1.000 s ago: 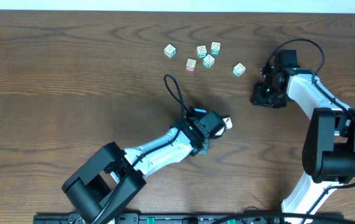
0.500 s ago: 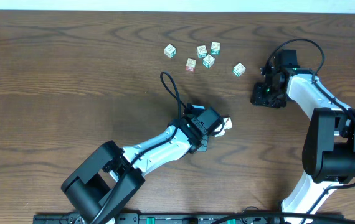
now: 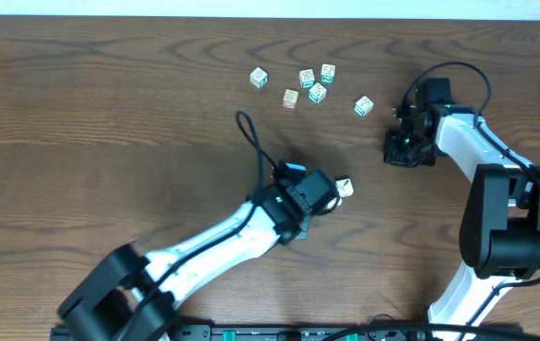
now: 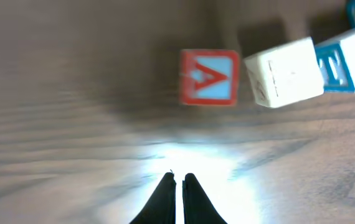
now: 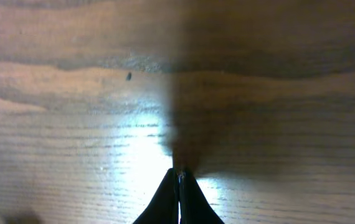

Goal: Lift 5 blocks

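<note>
- Small cream alphabet blocks [image 3: 317, 92] in a loose cluster at the far middle of the wooden table [image 3: 109, 142], all resting on the wood, none lifted.
- By the left gripper, well nearer than the cluster, a red-faced "A" block [image 4: 208, 77] with a plain cream block [image 4: 283, 71] just beside it on the right; the rightmost block [image 3: 364, 105] set a little apart from the others.
- Left gripper [image 3: 343, 188] on the near side of the cluster, well apart from it and aimed toward the far edge; jaws clenched together on nothing; in the left wrist view, "A" block ahead and slightly right of the fingertips' line.
- Right gripper [image 3: 407, 149] to the right of the rightmost block and a little nearer, closer to that block than the left gripper is; jaws pressed shut and empty, with only bare wood in the right wrist view.
- Judged: rightmost block best suited to the right arm, by a reach left and far; "A" block to the left arm, straight ahead; square cubes, so no long axis to line up with; both claws in need of opening first.
</note>
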